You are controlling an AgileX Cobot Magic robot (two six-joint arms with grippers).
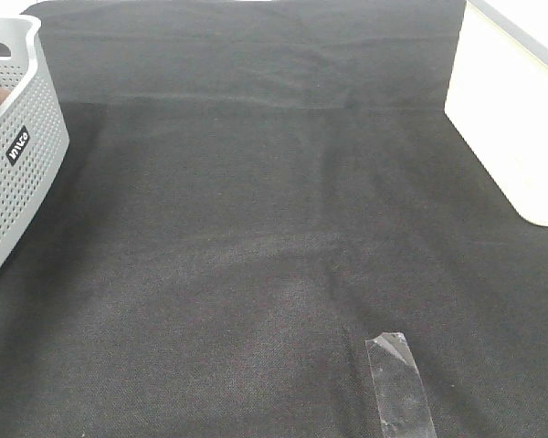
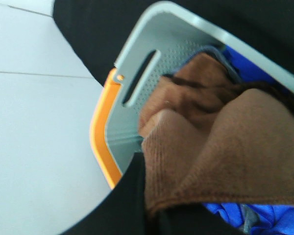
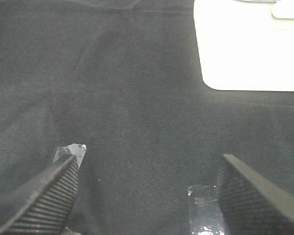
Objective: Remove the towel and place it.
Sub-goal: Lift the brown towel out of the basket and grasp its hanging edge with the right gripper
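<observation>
The towel (image 2: 225, 142) is found bunched inside the grey perforated basket (image 2: 137, 54), piled against the wall with the slot handle, with blue fabric (image 2: 235, 215) showing beneath and beside it. An orange edge (image 2: 99, 142) is seen just under the basket's outer corner. In the exterior high view the basket is placed at the left edge of the black table cloth (image 1: 256, 228), and only a sliver of brown is seen over its rim. The left gripper is taken as fully closed; its fingers are not made out in the wrist view, so whether towel fabric is pinched cannot be told. The right gripper (image 3: 149, 159) is held well above the black cloth with its ribbed fingers (image 3: 49, 196) spread wide and nothing between them. A strip of clear tape (image 1: 400, 383) is stuck to the cloth near the front edge. A white box (image 1: 511, 119) is noted at the far right.
</observation>
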